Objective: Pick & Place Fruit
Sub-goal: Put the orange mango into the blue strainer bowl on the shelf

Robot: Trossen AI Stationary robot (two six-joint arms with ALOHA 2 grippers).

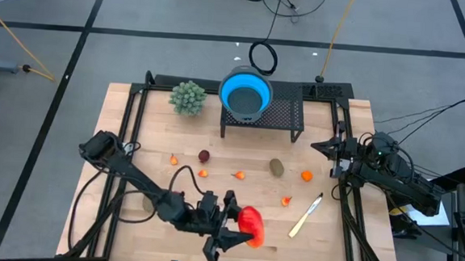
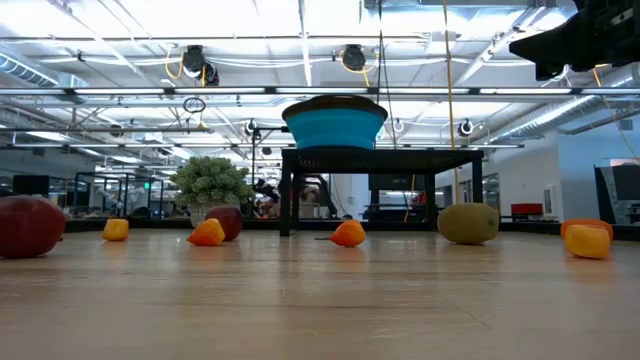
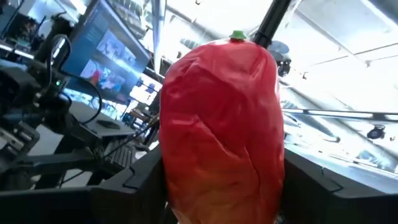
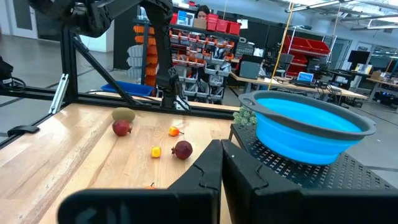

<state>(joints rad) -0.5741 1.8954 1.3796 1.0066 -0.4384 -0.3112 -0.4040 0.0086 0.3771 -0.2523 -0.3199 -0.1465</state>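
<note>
A large red-yellow oblong fruit [image 1: 251,225] with a green stem tip [image 3: 237,35] sits between the fingers of my left gripper [image 1: 241,226], near the table's front edge; the gripper grips it, part open. On the table lie other fruit: a dark red ball [image 1: 204,155], an olive oval [image 1: 276,166] and small orange bits [image 1: 239,175]. Another olive oval [image 1: 149,202] lies under the left arm. My right gripper [image 1: 328,146] waits shut at the table's right edge, holding nothing. My left gripper pinches the oblong fruit by its two long sides [image 3: 169,168], one dark finger [image 3: 134,183] on each side. The fingers come from the table's left and tip upward toward the ceiling. The fruit is lifted clear of the table, its stem end pointing away from the gripper.
A blue bowl [image 1: 246,95] stands on a black mesh rack [image 1: 286,118] at the back middle, with a green bushy plant [image 1: 188,97] to its left. A pale knife [image 1: 305,216] lies at the front right. Black frame rails [image 1: 128,124] run along the table's sides.
</note>
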